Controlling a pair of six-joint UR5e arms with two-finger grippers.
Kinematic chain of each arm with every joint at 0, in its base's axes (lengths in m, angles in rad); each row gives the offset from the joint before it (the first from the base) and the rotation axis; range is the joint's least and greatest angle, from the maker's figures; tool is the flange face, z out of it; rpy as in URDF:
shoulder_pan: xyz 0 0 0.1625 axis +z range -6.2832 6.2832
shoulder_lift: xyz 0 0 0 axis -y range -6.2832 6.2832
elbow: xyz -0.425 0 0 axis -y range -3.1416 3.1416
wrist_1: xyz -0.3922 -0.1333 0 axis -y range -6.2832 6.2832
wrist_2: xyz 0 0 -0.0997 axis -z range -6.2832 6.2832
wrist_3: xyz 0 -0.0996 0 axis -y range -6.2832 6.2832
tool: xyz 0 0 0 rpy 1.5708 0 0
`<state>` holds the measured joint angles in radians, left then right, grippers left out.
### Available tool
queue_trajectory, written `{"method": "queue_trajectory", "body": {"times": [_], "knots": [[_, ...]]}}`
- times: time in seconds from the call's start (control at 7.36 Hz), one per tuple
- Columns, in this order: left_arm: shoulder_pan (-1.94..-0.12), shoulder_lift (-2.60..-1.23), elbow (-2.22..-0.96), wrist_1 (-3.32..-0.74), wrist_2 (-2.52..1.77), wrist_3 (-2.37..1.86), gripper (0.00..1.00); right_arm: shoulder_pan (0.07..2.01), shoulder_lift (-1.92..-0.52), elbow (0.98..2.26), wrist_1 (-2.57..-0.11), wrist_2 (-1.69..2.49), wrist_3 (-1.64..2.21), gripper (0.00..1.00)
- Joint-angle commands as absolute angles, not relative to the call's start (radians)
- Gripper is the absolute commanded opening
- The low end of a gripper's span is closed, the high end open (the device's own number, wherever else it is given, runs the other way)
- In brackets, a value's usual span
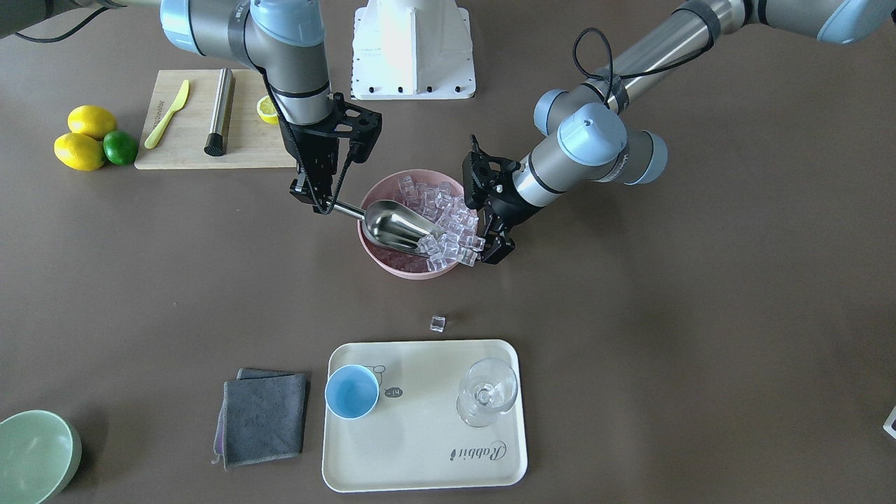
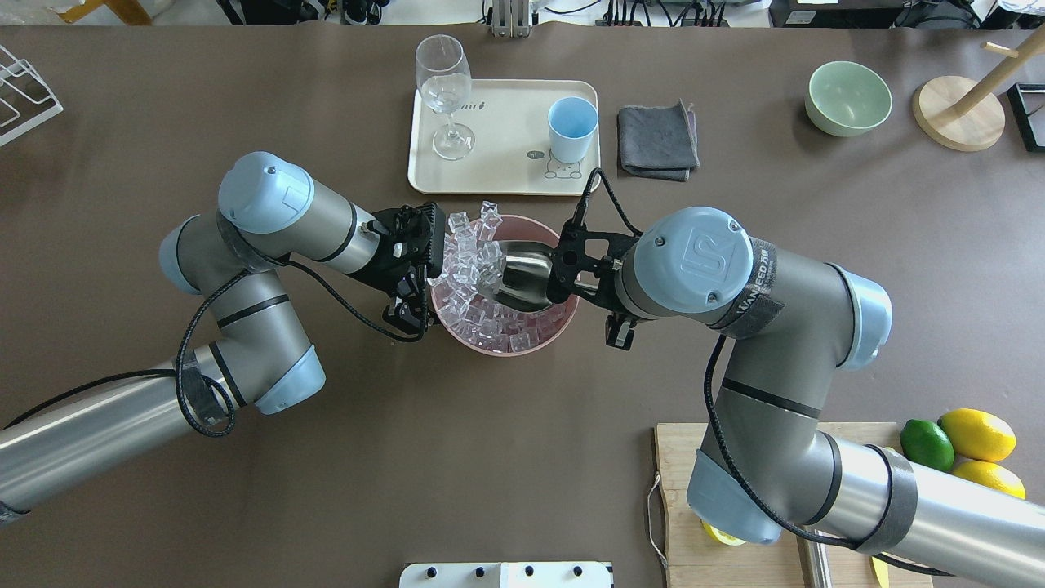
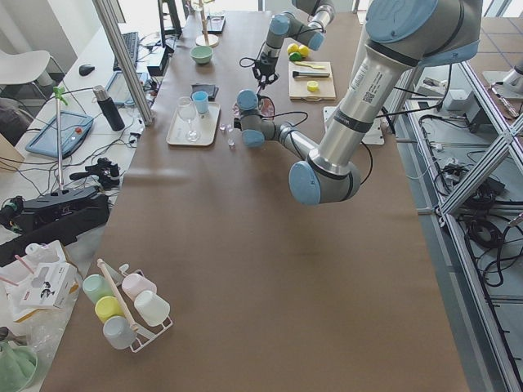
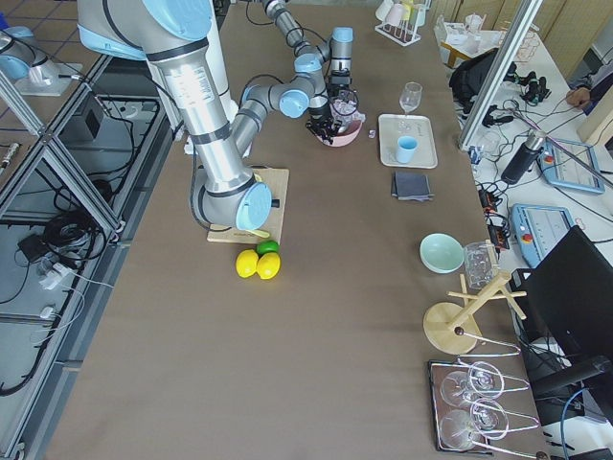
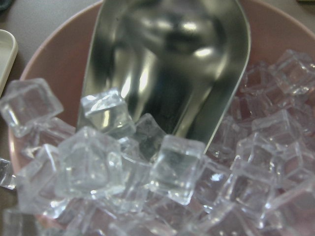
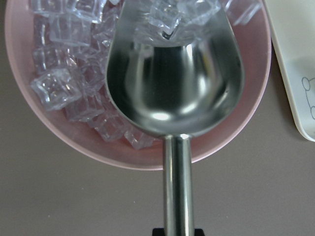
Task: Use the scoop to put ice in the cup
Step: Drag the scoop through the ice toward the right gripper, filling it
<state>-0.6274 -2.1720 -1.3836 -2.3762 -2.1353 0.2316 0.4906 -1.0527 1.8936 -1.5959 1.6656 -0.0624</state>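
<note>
Right gripper [image 1: 320,203] is clamped on the scoop [image 1: 395,227] handle just outside the bowl [image 1: 392,264]. The trough lies inside the bowl, its mouth against the ice [image 1: 448,217] and nearly empty. Left gripper [image 1: 495,245] sits at the bowl's opposite rim; it is open.

Risks noted:
- Ice is heaped above that rim, so a further push would likely tip cubes over it. One loose cube [image 1: 437,323] lies beyond the bowl, toward the cup [image 1: 351,392].
- The cup stands well apart and looks narrow against the scoop's mouth, so pouring may spill.

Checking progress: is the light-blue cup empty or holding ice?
Empty: the front-facing view looks into the light-blue cup and shows only its bare blue bottom; the ice is in the pink bowl.
</note>
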Motion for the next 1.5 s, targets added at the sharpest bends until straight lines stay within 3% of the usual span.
{"method": "queue_trajectory", "body": {"times": [0.0, 1.36], "knots": [[-0.627, -2.172, -1.384, -2.376, -2.135, 0.232, 0.99, 0.492, -1.098, 1.896, -1.47, 1.689, -0.055, 0.0], [-0.63, -2.178, -1.388, -2.376, -2.137, 0.23, 0.99, 0.541, -1.213, 1.861, -1.172, 1.894, 0.113, 0.0]]}}
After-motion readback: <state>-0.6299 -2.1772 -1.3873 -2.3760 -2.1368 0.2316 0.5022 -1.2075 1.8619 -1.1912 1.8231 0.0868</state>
